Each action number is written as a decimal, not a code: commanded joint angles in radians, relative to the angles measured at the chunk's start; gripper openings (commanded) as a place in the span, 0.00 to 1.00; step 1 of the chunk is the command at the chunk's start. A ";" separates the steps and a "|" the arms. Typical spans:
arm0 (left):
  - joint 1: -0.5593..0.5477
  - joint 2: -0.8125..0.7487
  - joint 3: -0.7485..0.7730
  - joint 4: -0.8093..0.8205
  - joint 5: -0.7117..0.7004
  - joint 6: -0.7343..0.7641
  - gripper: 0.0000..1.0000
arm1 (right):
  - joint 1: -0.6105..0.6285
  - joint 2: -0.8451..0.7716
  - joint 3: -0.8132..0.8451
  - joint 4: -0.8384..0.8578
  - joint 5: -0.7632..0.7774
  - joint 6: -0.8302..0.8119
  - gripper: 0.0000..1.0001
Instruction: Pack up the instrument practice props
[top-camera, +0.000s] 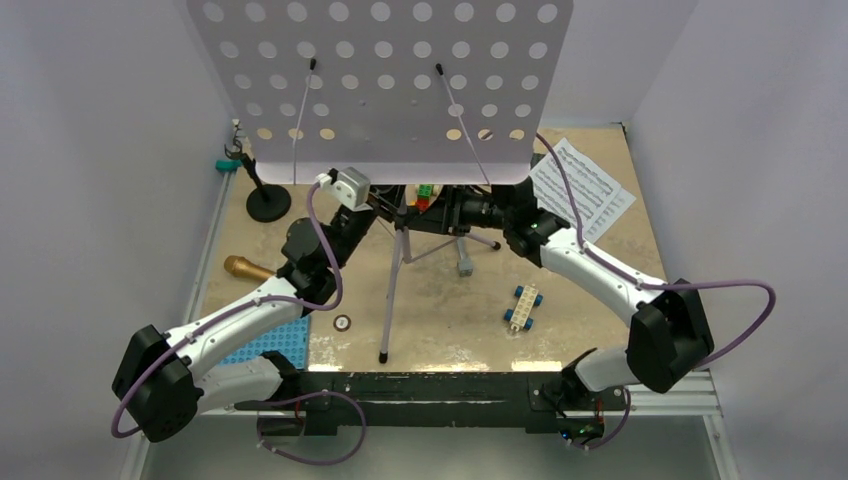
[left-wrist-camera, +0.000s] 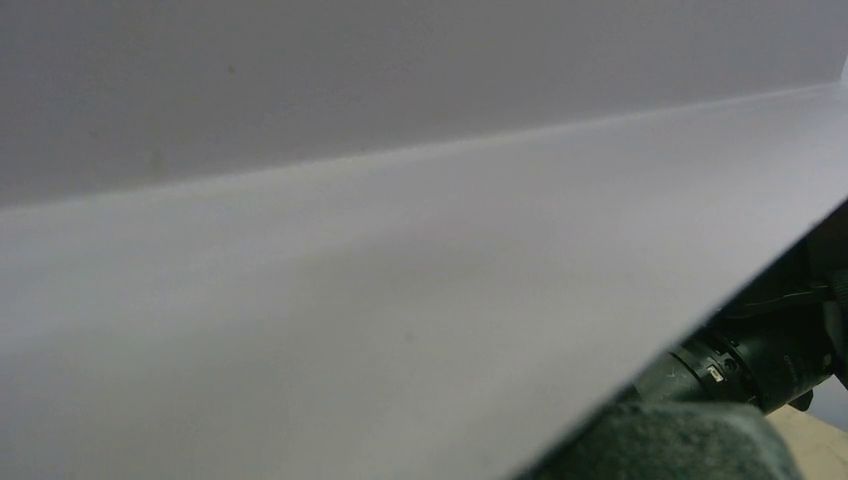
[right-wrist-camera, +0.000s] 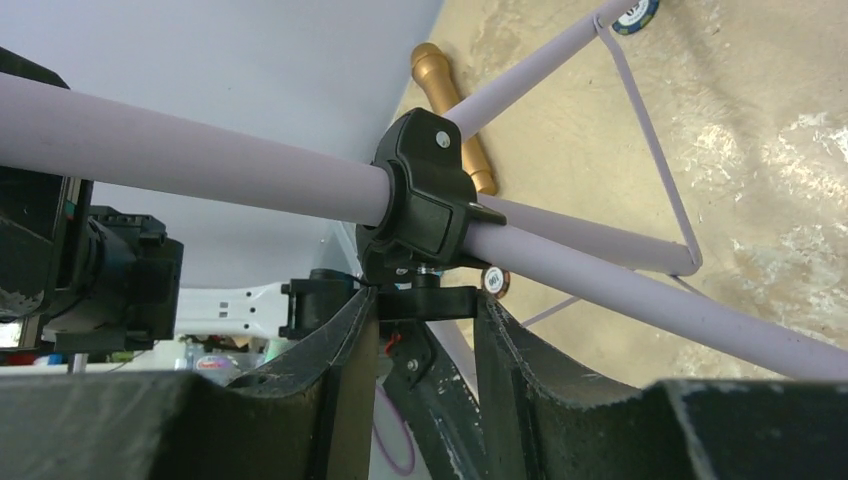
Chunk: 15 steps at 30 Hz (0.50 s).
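Lavender tripod music stand (top-camera: 380, 80) stands upright in the middle of the tabletop (top-camera: 450, 335), its perforated desk filling the top of the overhead view and its thin legs splayed on the board beneath. The tabletop is a tan, mottled, stone-look sheet with a slight sheen. Plain pale walls (top-camera: 90, 150) close it in at the back and on both sides, and metal rails run along its left and near edges.

The right gripper (right-wrist-camera: 428, 310) reaches in from the right under the desk. Its two dark fingers are clamped on either side of the black clamp knob (right-wrist-camera: 428, 298) that hangs from the collar on the stand's tube. The left gripper (top-camera: 378, 205) comes in from the left to the same spot. Its wrist camera sees almost only a blurred lavender surface, so I cannot tell whether it grips anything.

The gold microphone (top-camera: 248, 268) lies flat near the left edge, beside the left arm. The black round-based mic stand (top-camera: 268, 203) stands at the back left, apart from the microphone. The sheet-music pages (top-camera: 582, 188) lie flat at the back right, partly under the right arm's cable. A white and blue brick car (top-camera: 522, 306) sits right of the tripod's legs, and a blue studded plate (top-camera: 265, 345) lies at the near left.
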 joint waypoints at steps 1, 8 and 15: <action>-0.008 0.018 -0.044 -0.129 0.008 0.012 0.00 | -0.057 -0.042 -0.041 0.134 -0.007 0.055 0.28; -0.008 0.008 -0.048 -0.138 0.006 0.013 0.00 | -0.065 0.019 -0.094 0.372 -0.140 0.331 0.52; -0.008 0.007 -0.047 -0.138 0.011 0.012 0.00 | -0.065 0.068 -0.054 0.404 -0.208 0.424 0.53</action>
